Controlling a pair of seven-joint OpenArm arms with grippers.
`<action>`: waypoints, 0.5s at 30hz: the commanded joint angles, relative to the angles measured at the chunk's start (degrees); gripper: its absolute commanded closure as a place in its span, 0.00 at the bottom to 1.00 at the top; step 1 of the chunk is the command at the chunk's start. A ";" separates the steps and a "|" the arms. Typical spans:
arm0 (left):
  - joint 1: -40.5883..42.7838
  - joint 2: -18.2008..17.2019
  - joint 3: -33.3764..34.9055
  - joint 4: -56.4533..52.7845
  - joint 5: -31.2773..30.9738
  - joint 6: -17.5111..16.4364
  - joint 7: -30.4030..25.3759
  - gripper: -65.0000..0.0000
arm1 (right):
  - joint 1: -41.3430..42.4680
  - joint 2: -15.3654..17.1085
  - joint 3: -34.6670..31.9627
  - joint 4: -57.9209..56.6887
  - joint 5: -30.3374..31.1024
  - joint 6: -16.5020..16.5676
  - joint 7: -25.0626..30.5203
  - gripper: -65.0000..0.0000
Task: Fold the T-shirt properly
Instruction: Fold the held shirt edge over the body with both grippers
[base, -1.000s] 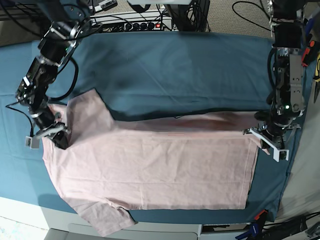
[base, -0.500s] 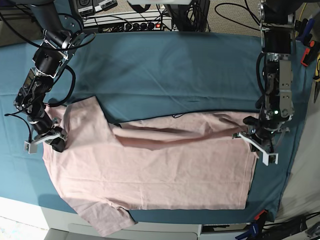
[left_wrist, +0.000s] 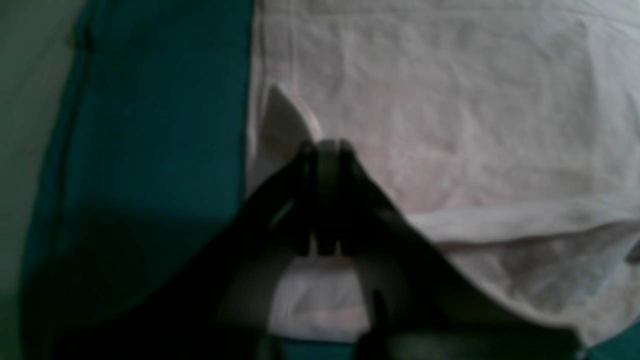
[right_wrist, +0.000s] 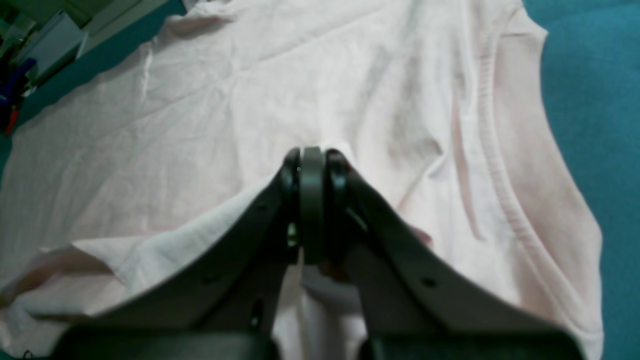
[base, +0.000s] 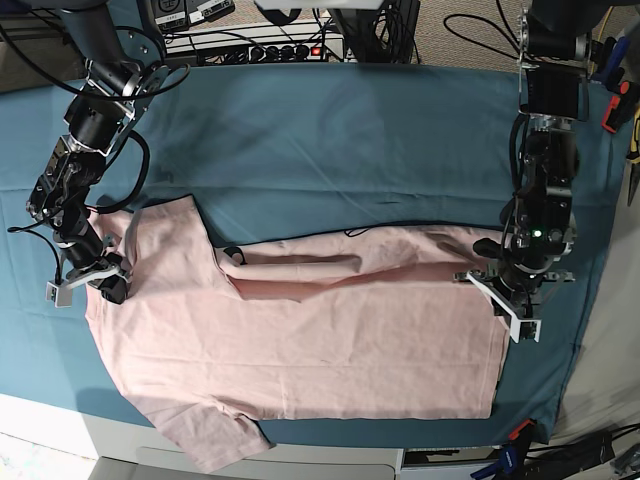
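Across the teal cloth lies the T-shirt, partly folded along its far edge. It looks light, limp and prone to sagging, so best held at hems and corners. Left gripper is clamped on the hem corner; right gripper pinches fabric near the collar.

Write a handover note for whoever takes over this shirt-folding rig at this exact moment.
Left claw: shut on the T-shirt, pinching its edge on the hem side.
Right claw: shut on the T-shirt near the collar and shoulder.
The T-shirt lies on the teal cloth, plain pink side up; its far long edge is folded over toward the middle, with a loose ridge across it.
Done: first lengthwise fold brought in.
Left: lay that fold flat, let go, fold the near side and sleeve, then fold across.
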 joint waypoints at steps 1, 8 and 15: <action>-1.55 -0.61 -0.31 0.92 0.70 0.22 -1.49 1.00 | 1.73 1.11 0.07 0.90 1.03 0.33 1.68 1.00; -1.55 -0.61 -0.31 0.92 2.71 2.62 -2.54 1.00 | 1.70 1.11 0.09 0.90 -1.66 -5.03 1.75 1.00; -1.57 -0.59 -0.31 0.92 2.69 2.60 -2.54 1.00 | 1.57 1.11 0.09 0.90 -4.90 -9.97 1.51 1.00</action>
